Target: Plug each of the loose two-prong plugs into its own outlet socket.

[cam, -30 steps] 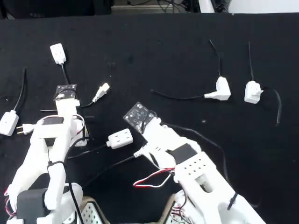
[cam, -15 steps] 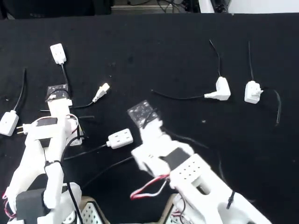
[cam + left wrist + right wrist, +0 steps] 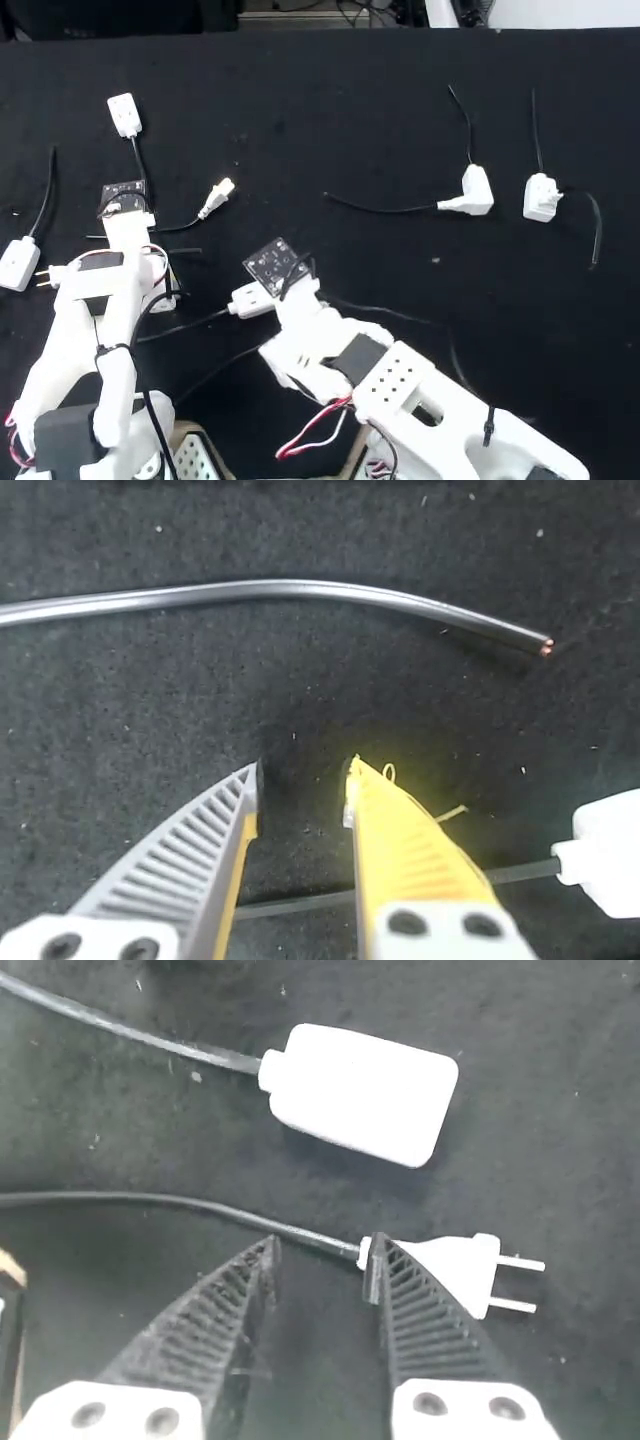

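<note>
— Where do we find the two-prong plug (image 3: pixel 452 1266)?
— Just beside the white outlet socket (image 3: pixel 358 1092), prongs bare. Our right gripper (image 3: pixel 322 1250) is spread, tips at the plug's cord (image 3: pixel 150 1200) end.
— And our left gripper (image 3: pixel 300 772)?
— Spread too, well apart from that socket, over black mat (image 3: pixel 120 700).
</note>
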You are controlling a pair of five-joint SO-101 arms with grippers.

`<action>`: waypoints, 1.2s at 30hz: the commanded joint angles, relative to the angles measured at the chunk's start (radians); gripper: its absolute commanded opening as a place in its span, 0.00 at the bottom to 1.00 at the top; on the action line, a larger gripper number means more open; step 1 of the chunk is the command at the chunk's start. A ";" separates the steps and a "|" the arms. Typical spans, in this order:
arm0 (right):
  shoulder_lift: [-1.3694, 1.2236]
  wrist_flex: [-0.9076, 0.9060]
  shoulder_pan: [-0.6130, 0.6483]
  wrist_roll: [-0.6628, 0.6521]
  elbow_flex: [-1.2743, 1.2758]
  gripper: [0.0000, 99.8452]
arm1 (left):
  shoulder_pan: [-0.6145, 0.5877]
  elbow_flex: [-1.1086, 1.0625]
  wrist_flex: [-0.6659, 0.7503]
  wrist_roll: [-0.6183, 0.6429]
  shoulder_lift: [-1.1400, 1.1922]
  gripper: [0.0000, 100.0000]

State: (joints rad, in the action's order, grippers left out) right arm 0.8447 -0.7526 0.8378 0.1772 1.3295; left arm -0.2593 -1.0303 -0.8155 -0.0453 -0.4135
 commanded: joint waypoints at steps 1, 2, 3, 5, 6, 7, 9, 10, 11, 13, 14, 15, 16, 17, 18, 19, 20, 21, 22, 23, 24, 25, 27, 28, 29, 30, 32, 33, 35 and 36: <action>0.021 -0.029 -0.068 0.009 -0.025 0.14 | -0.012 0.015 0.011 0.012 -0.034 0.15; 0.021 -0.028 -0.101 0.009 -0.025 0.14 | -0.012 0.015 0.011 0.012 -0.034 0.15; 0.021 -0.028 -0.133 0.009 -0.025 0.14 | -0.012 0.015 0.011 0.012 -0.034 0.15; 0.021 -0.028 -0.193 0.005 -0.018 0.14 | -0.012 0.015 0.011 0.012 -0.034 0.15; 0.021 -0.029 -0.218 0.005 -0.018 0.14 | -0.012 0.015 0.011 0.012 -0.034 0.15; 0.021 -0.035 -0.239 0.003 -0.016 0.14 | -0.012 0.015 0.011 0.012 -0.034 0.15; 0.021 -0.054 -0.273 0.002 -0.021 0.14 | -0.012 0.015 0.011 0.012 -0.034 0.15; 0.021 -0.055 -0.287 0.000 -0.021 0.14 | -0.012 0.015 0.011 0.012 -0.034 0.15; 0.021 -0.055 -0.299 -0.015 -0.019 0.14 | -0.012 0.015 0.011 0.012 -0.034 0.15; 0.021 -0.057 -0.318 -0.040 -0.019 0.14 | -0.012 0.015 0.011 0.012 -0.034 0.15; 0.021 -0.058 -0.321 -0.038 -0.019 0.14 | -0.012 0.015 0.011 0.012 -0.034 0.15; 0.021 -0.058 -0.322 -0.038 -0.022 0.14 | -0.012 0.015 0.011 0.012 -0.034 0.15; 0.021 -0.057 -0.322 -0.038 -0.025 0.14 | -0.012 0.015 0.011 0.012 -0.034 0.15; 0.021 -0.055 -0.322 -0.038 -0.027 0.14 | -0.012 0.015 0.011 0.012 -0.034 0.15; 0.016 -0.055 -0.322 -0.038 -0.028 0.14 | -0.012 0.015 0.011 0.012 -0.034 0.15; 0.002 -0.055 -0.322 -0.038 -0.033 0.14 | -0.012 0.015 0.011 0.012 -0.034 0.15; -0.021 -0.057 -0.322 -0.040 -0.039 0.14 | -0.012 0.015 0.011 0.012 -0.034 0.15; -0.053 -0.058 -0.322 -0.041 -0.047 0.14 | -0.012 0.015 0.011 0.012 -0.034 0.15; -0.090 -0.060 -0.322 -0.043 -0.061 0.14 | -0.012 0.015 0.011 0.012 -0.034 0.15; -0.134 -0.061 -0.322 -0.043 -0.081 0.14 | -0.012 0.015 0.011 0.012 -0.034 0.15; -0.185 -0.061 -0.321 -0.043 -0.104 0.14 | -0.012 0.015 0.011 0.012 -0.034 0.15; -0.234 -0.061 -0.319 -0.043 -0.127 0.14 | -0.012 0.015 0.011 0.012 -0.034 0.15; -0.338 -0.061 -0.302 -0.043 -0.177 0.14 | -0.012 0.015 0.011 0.012 -0.034 0.15; -0.389 -0.061 -0.290 -0.043 -0.199 0.14 | -0.012 0.015 0.011 0.012 -0.034 0.15; -0.433 -0.061 -0.282 -0.043 -0.222 0.14 | -0.012 0.015 0.011 0.012 -0.034 0.15; -0.475 -0.064 -0.279 -0.043 -0.246 0.14 | -0.012 0.015 0.011 0.012 -0.034 0.15; -0.541 -0.095 -0.292 -0.048 -0.305 0.14 | -0.012 0.015 0.011 0.012 -0.034 0.15; -0.564 -0.114 -0.308 -0.049 -0.332 0.14 | -0.012 0.015 0.011 0.012 -0.034 0.15; -0.601 -0.149 -0.351 -0.077 -0.380 0.14 | -0.013 0.015 0.011 0.012 -0.034 0.15; -0.610 -0.163 -0.381 -0.121 -0.397 0.14 | -0.013 0.015 0.011 0.012 -0.034 0.15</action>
State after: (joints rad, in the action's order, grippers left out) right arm 0.3199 -0.8692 0.5370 0.1358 1.0288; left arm -0.2593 -1.0303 -0.8155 -0.0437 -0.4135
